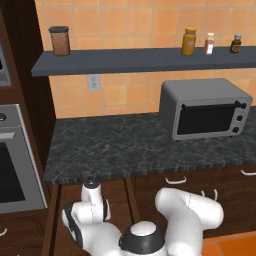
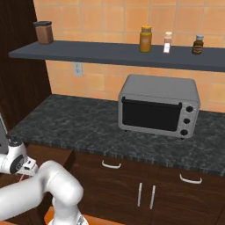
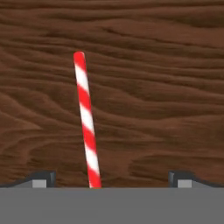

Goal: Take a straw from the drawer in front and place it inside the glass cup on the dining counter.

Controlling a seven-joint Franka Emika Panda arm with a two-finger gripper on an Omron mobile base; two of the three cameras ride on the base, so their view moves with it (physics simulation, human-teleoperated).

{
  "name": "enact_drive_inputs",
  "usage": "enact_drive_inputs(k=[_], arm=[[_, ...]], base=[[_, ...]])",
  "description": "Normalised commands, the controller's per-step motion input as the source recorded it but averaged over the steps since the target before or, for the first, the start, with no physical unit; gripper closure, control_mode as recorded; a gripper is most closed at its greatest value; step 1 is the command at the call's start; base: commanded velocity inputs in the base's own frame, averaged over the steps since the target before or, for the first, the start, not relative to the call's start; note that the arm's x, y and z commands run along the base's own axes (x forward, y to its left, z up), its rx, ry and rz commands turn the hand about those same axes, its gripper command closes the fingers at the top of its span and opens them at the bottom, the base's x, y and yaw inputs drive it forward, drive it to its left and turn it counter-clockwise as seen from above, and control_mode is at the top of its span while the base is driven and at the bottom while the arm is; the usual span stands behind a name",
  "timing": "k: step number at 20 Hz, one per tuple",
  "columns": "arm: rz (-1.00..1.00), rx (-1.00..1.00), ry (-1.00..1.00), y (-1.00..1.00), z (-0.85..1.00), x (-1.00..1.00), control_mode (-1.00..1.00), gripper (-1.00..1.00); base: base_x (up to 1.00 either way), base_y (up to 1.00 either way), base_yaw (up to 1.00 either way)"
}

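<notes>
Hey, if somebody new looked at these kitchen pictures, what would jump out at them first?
Probably the red and white striped straw, lying on the brown wood drawer floor between the open fingers in the hand view. Next, the grey toaster oven on the black speckled counter, under a dark shelf holding jars and bottles. The white arm bends down into the open drawer.

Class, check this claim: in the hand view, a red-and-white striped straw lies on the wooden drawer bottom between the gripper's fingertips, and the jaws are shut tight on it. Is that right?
Not quite. The hand view shows the straw on the drawer bottom between the fingertips, but the gripper is open, its jaws wide apart and not touching the straw.
</notes>
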Motion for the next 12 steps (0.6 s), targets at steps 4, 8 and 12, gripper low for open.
enact_drive_inputs(k=[4,8,12], arm=[[0.00,-0.04,-0.01,0.34,-0.14,0.21,-1.00,-1.00],[0.00,-0.05,0.00,0.14,-0.39,0.24,-1.00,-1.00],[0.00,-0.01,0.00,0.00,-0.77,0.17,-1.00,-1.00]], base=[[0.00,0.00,0.00],[0.00,0.00,0.00],[0.00,0.00,0.00]])
